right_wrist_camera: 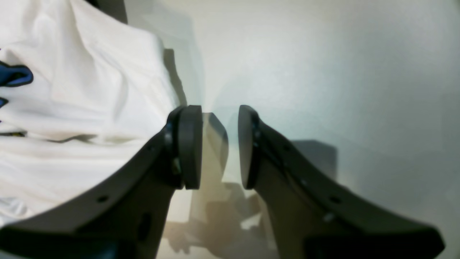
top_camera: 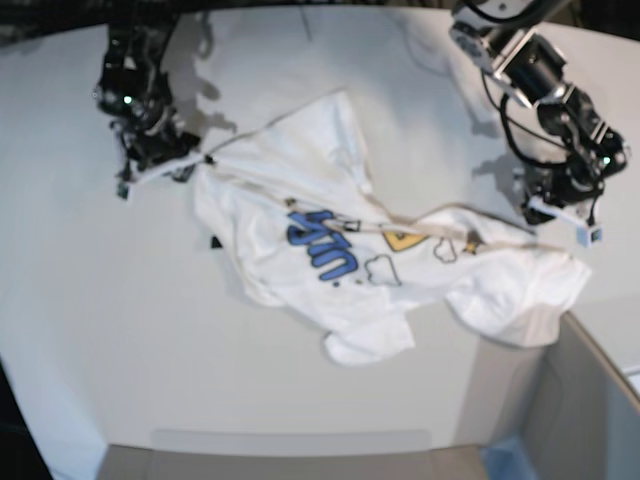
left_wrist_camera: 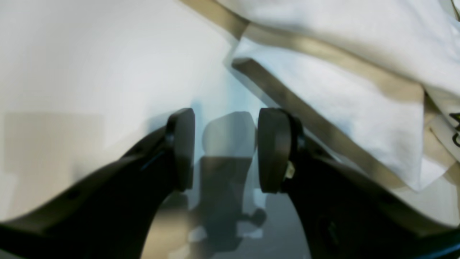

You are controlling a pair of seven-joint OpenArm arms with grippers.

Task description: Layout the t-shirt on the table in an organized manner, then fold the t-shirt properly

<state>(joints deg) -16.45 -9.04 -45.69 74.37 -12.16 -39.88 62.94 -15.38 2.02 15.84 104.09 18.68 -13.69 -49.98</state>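
At the near right corner of the base view stands a grey box (top_camera: 580, 400); only its corner shows and its inside is hard to make out.

Beyond it the t-shirt (top_camera: 370, 250) lies on the white surface (top_camera: 90, 330), near the middle, crumpled and stretched in a band from upper left to right. Blue letters and a yellow shape show on its front; a sleeve end points to the near side.

The left claw (left_wrist_camera: 226, 149) is released: its jaws stand apart with nothing between them, just beside the shirt's edge above bare surface. The left wrist picture is blurred, so I cannot tell if it touches the cloth.

The right claw (right_wrist_camera: 219, 147) is also released, jaws apart and empty, at the shirt's far left corner, with the cloth just beside one finger (right_wrist_camera: 188, 147).
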